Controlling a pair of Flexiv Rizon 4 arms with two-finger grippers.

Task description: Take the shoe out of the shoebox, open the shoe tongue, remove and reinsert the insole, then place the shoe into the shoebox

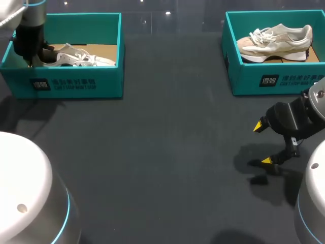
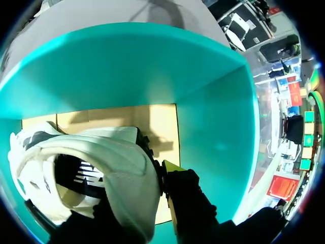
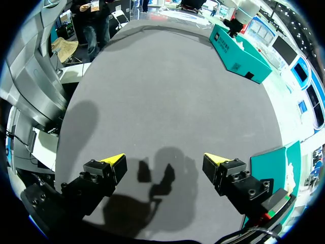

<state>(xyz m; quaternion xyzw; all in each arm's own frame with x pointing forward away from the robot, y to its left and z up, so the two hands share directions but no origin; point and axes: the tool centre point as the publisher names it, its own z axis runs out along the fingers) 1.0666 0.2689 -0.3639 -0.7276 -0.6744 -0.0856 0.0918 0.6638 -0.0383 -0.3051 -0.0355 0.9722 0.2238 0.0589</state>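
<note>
Our right fingers (image 3: 114,162) stand wide apart, low over the dark desk (image 1: 162,152). Our left arm (image 1: 29,35) is down inside the left shoebox (image 1: 76,84), at the heel of the white shoe (image 1: 76,57) lying in it. It grips the shoe.

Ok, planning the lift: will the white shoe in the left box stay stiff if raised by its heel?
The white shoe probably tips toe-down, since the left gripper sits at its heel end. The padded heel collar looks soft, so it may squash. Its laces might snag the shoebox.
</note>
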